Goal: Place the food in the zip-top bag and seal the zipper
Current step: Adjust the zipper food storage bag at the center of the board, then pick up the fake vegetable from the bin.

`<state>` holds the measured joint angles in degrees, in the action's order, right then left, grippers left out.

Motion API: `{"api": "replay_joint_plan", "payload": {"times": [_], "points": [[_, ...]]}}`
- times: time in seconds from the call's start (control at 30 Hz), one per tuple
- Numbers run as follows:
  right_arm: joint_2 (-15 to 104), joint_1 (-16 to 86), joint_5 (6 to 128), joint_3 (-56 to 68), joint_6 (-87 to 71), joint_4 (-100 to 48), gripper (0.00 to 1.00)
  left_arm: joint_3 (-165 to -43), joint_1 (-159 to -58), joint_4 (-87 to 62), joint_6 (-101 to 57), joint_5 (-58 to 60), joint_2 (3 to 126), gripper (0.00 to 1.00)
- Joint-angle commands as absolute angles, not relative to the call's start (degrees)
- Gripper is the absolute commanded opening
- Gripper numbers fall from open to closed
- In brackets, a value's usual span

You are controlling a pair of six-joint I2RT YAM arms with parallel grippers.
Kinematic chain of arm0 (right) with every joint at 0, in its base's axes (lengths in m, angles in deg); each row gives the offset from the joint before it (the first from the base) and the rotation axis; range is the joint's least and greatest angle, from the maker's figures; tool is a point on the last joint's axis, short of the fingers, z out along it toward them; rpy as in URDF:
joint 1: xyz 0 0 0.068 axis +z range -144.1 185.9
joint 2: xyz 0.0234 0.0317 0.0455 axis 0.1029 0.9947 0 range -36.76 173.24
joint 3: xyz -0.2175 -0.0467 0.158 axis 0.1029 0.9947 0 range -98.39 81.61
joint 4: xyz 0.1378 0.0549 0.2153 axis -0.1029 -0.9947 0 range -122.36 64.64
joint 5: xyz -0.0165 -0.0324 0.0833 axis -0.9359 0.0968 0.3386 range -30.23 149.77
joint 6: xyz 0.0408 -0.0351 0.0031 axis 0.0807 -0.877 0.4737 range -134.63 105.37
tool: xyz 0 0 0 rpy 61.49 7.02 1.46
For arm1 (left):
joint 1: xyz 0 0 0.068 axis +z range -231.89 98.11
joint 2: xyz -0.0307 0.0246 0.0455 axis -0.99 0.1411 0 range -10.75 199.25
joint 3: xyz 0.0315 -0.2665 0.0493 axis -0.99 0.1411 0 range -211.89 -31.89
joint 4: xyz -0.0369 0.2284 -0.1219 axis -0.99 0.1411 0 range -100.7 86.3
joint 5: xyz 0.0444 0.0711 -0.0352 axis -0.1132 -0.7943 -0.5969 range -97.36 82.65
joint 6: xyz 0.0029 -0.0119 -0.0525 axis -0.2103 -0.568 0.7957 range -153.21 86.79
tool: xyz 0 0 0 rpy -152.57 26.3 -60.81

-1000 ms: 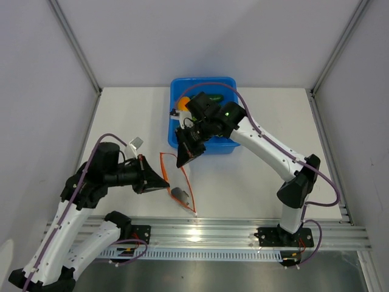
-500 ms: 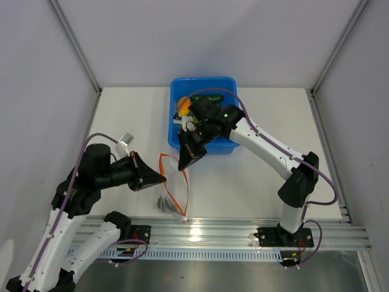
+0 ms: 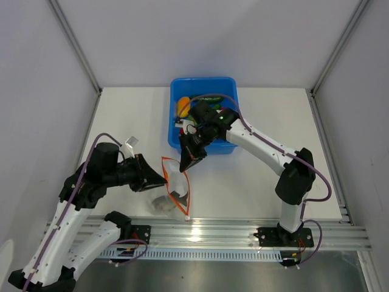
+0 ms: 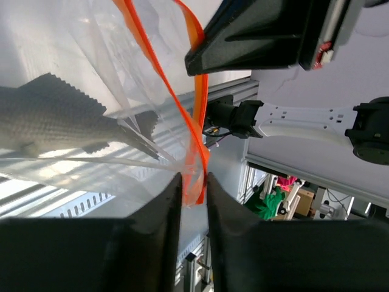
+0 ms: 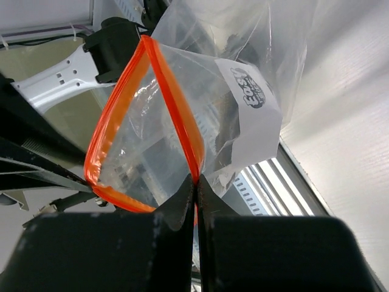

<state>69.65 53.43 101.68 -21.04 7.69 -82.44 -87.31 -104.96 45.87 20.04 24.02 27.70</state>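
Pale surface (image 3: 255, 121) is stretching between grey walls. On my left, my left gripper (image 4: 193, 182) is meeting the zip-top bag (image 3: 176, 191) — its jaws are standing slightly apart around the zipper (image 4: 155, 67), and I cannot tell whether they are pinching it. The grey fish (image 4: 55, 121) is lying inside the bag. My right gripper (image 5: 196, 182) is clamping the zipper's other side — the mouth is gaping. Behind, the blue tub (image 3: 203, 79) is holding the orange-yellow pepper (image 3: 183, 107).
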Motion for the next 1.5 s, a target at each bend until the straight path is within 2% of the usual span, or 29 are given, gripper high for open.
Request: {"api": "replay_joint_plan", "payload": {"times": [0.0, 0.03, 0.13, 0.43, 0.5, 0.6, 0.63, 0.73, 0.87, 0.97, 1.07, 1.3, 1.47], "points": [[67.04, 54.77, 102.14, -25.52, 7.86, -81.60, 0.00, -90.69, -104.65, 47.57, 16.45, 21.74, 29.40, 0.27], [67.13, 55.03, 101.79, -26.14, 8.13, -82.04, 0.00, -92.00, -104.74, 48.00, 15.31, 21.39, 29.93, 0.39], [67.30, 55.74, 101.26, -28.95, 8.39, -82.75, 0.00, -94.64, -104.65, 50.20, 12.68, 20.16, 32.91, 0.47], [68.27, 56.53, 99.76, -35.02, 9.53, -84.86, 0.00, -102.12, -104.74, 55.30, 9.06, 18.75, 39.51, 0.51], [68.45, 56.88, 99.24, -35.38, 9.45, -85.03, 0.00, -102.21, -104.83, 56.44, 8.62, 18.57, 40.66, 0.48], [68.45, 57.23, 98.27, -35.64, 9.19, -85.30, 0.00, -101.42, -105.18, 57.68, 8.18, 18.75, 41.10, 0.30], [68.45, 57.15, 98.01, -35.64, 9.10, -85.39, 0.00, -100.98, -105.18, 57.94, 8.18, 18.75, 41.10, 0.17], [68.27, 57.23, 96.43, -35.29, 8.57, -85.74, 0.00, -101.93, -105.18, 58.64, 8.27, 18.31, 41.28, 0.01], [68.53, 57.23, 91.07, -35.46, 4.63, -88.02, 0.01, -108.59, -105.18, 60.75, 8.36, 14.89, 41.89, 0.00], [68.71, 57.23, 85.53, -34.77, 2.25, -89.60, 0.08, -112.91, -105.18, 61.46, 8.80, 11.64, 41.45, 0.00], [69.50, 57.06, 84.12, -34.15, 0.22, -90.48, 0.28, -112.06, -105.18, 59.62, 9.59, 12.33, 40.93, 0.00], [68.19, 56.00, 82.71, -37.74, -0.75, -89.52, 0.46, -107.04, -105.18, 55.39, 11.61, 13.30, 41.01, 0.01], [64.85, 50.66, 81.31, -37.14, 1.27, -84.52, 0.59, -107.04, -105.18, 55.39, 11.08, 11.98, 42.59, 0.01]]}}
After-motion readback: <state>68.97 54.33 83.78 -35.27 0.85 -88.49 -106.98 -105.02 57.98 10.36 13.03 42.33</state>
